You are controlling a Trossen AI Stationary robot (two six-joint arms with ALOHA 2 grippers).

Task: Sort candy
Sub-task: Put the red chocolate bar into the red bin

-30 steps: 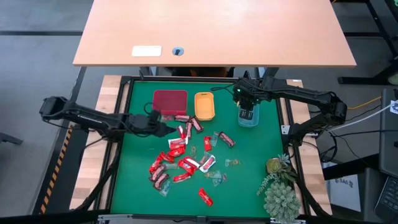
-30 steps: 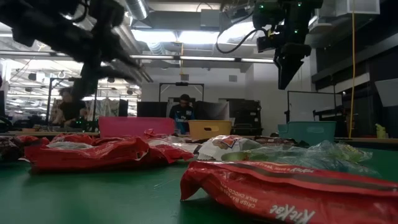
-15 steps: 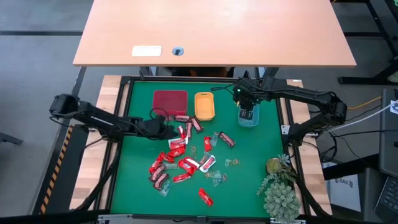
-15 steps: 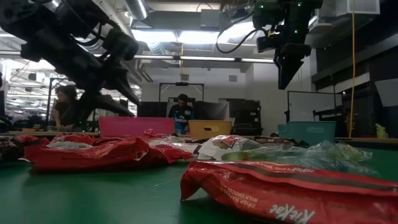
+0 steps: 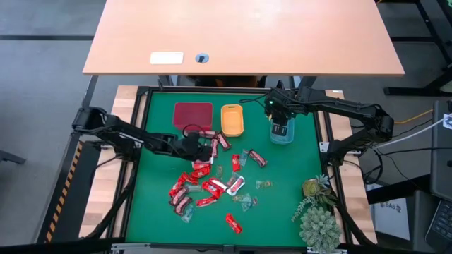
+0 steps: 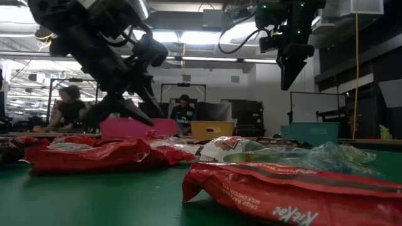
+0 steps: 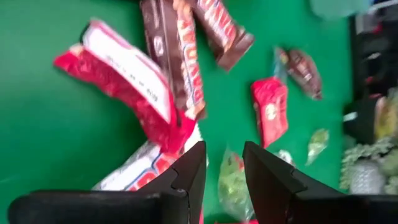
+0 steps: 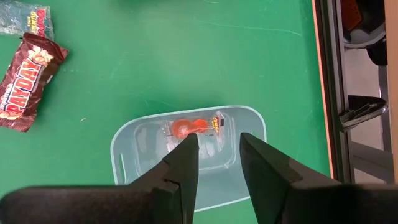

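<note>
While your left gripper (image 5: 200, 147) hangs over the top of the scattered pile of red, brown and clear-wrapped candy (image 5: 208, 180) near the middle of the green table (image 5: 282, 212), its fingers (image 7: 189, 174) stand a little apart with nothing between them. Your right gripper (image 5: 280, 129) hovers above the pale teal plastic tray (image 8: 127, 149) near the table's far right edge, jaws slightly parted and empty; one clear-wrapped sweet with orange pieces (image 8: 193, 129) lies in that tray. A brown PayDay bar (image 8: 28, 82) lies on the mat beside it.
</note>
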